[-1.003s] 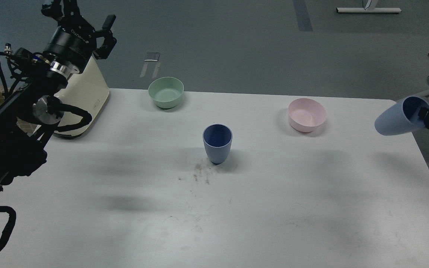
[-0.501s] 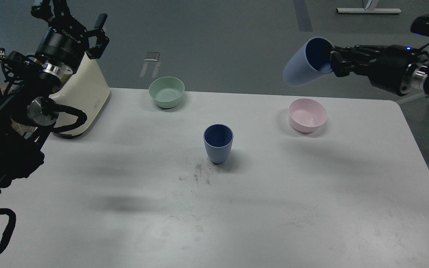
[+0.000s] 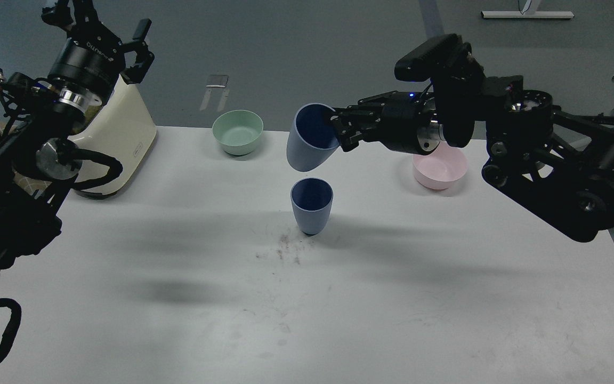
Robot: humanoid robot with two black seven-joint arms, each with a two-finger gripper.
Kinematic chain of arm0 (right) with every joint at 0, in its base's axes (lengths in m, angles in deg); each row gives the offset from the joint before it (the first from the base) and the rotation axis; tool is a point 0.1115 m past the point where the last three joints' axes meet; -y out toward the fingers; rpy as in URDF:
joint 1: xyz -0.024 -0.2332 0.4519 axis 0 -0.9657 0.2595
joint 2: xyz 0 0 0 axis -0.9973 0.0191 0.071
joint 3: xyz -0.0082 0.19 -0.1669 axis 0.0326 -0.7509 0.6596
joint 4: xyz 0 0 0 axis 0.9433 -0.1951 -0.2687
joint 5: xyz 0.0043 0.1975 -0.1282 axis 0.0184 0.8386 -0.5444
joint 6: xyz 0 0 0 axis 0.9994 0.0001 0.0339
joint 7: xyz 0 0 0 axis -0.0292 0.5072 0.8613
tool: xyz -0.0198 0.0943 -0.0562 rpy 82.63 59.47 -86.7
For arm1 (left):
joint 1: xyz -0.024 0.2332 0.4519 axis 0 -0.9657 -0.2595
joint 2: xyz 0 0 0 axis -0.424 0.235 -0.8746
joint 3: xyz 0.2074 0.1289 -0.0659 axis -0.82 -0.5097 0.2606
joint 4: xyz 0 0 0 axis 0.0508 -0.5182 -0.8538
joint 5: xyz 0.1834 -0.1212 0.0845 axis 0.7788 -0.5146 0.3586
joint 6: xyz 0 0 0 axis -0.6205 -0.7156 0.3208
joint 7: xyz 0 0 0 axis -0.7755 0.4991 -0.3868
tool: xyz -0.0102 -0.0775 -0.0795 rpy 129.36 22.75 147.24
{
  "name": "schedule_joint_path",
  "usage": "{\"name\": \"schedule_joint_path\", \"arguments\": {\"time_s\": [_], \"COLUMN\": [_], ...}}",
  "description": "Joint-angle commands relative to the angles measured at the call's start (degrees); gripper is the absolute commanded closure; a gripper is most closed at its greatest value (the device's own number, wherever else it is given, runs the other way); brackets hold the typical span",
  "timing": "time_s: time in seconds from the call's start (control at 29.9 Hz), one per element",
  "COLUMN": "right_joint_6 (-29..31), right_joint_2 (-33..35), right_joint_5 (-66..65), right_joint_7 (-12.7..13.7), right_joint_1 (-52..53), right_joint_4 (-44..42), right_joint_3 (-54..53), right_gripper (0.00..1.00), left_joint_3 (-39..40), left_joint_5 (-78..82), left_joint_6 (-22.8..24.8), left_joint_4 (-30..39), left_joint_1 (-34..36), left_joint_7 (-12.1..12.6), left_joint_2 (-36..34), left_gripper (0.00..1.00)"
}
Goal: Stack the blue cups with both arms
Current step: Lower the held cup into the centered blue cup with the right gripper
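One blue cup (image 3: 311, 205) stands upright near the middle of the white table (image 3: 307, 298). My right gripper (image 3: 336, 133) is shut on the rim of the second blue cup (image 3: 307, 140) and holds it tilted in the air, just above and slightly left of the standing cup. The two cups are apart. My left gripper (image 3: 102, 18) is raised at the far left, above the cream appliance, with its fingers spread and nothing in it.
A mint-green bowl (image 3: 237, 132) sits at the back of the table. A pink bowl (image 3: 443, 168) sits at the back right, partly behind my right arm. A cream appliance (image 3: 118, 144) stands at the left edge.
My right arm has swung left across the table with the cup, from the right edge to above the standing cup. The left arm has barely moved.
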Motion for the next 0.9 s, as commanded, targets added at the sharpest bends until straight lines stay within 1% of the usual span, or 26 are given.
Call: {"name": "schedule_joint_path", "arguments": {"time_s": [0.0,0.23,0.47,0.74,0.87], "right_joint_6": [-0.01,-0.01,-0.01,-0.01,-0.01], "right_joint_2": [-0.75,-3.03,-3.12,-4.70,-5.32], "right_joint_5": [-0.02,-0.02,-0.55,-0.64,-0.90], "right_joint_7": [-0.02,0.07,0.42,0.69,1.65], "right_joint_1": [0.19,0.10,-0.60,-1.39,-1.83], "right_joint_4": [-1.10,-3.39,-3.39,-5.23,-6.64], "right_joint_3": [2.21,3.10,6.17,6.35,6.35], "right_gripper": [1.00,1.00,1.00,1.00,0.98], "left_joint_3": [0.05,-0.04,-0.04,-0.12,-0.21], "left_joint_5": [0.01,0.10,0.10,0.10,0.19], "left_joint_6": [0.08,0.08,0.08,-0.01,-0.01], "left_joint_4": [0.00,0.00,-0.09,-0.09,-0.09], "left_joint_1": [0.00,0.00,0.00,0.00,0.00], "left_joint_7": [0.00,0.00,0.00,0.00,0.00], "left_joint_2": [0.12,0.12,0.12,0.38,0.38], "left_gripper": [0.02,0.02,0.02,0.02,0.02]}}
